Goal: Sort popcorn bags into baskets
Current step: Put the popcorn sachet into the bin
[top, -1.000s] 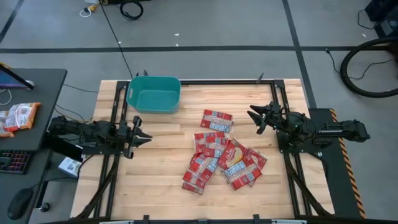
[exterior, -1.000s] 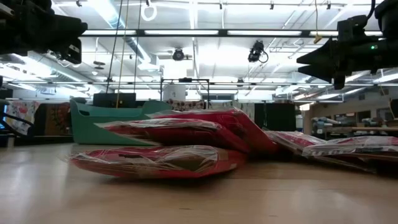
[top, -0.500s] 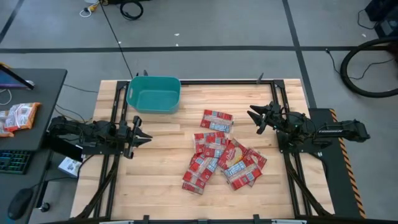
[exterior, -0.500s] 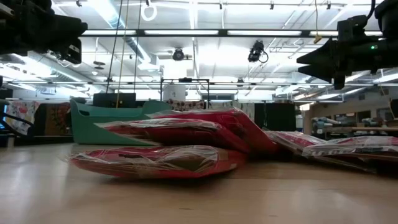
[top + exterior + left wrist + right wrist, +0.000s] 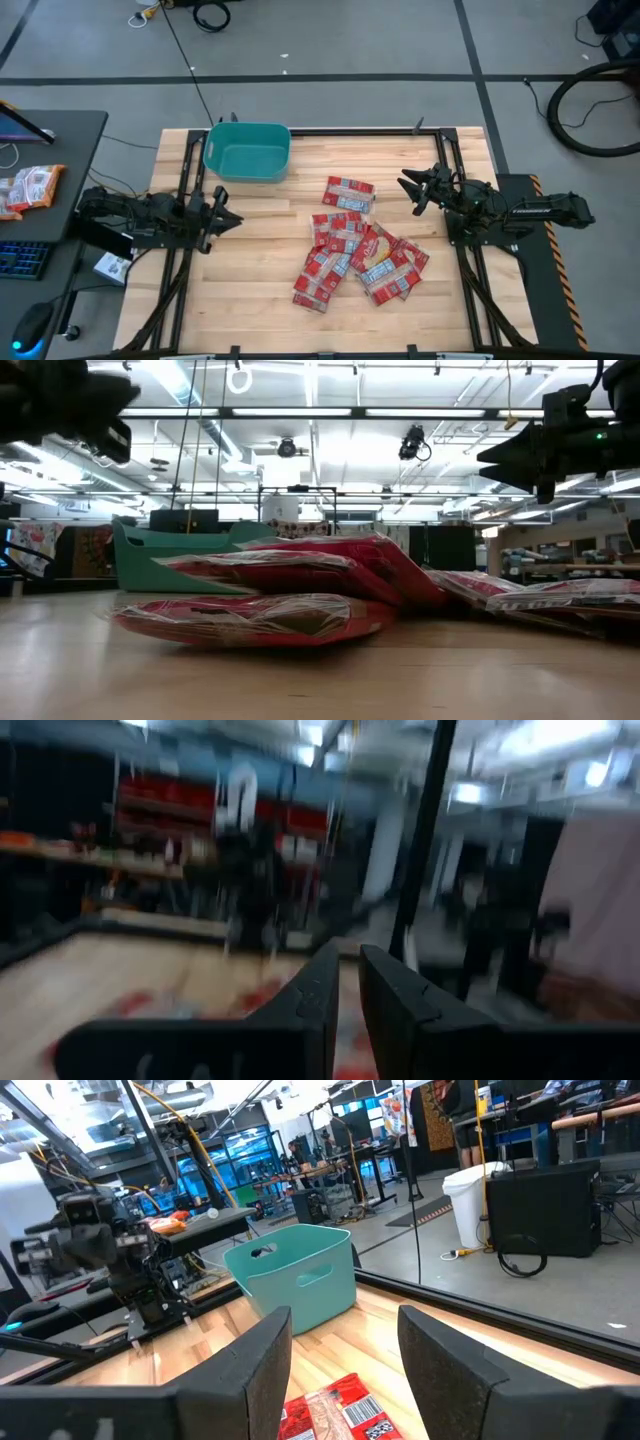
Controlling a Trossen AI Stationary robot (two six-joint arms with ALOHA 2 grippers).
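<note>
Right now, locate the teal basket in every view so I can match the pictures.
High view: teal basket at the table's far edge, left of centre.
Low view: left, behind the popcorn bags.
Left wrist view: not visible.
Right wrist view: centre, beyond the end effector's fingers.
Shared landmark: the red popcorn bags lying nearest the basket.

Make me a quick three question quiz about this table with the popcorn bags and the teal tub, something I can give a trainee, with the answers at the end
1. True or false: the teal tub already holds a popcorn bag.
2. Which gripper has its fingers spread wide: A) left gripper B) right gripper?
3. Fill in: the popcorn bags lie in a loose overlapping pile closer to the ____ arm.

Key
1. False. The tub's inside shows only bare teal.
2. B. The right wrist view shows a wide gap between its fingers; the left gripper's fingers are nearly together, holding nothing.
3. Right.
</note>
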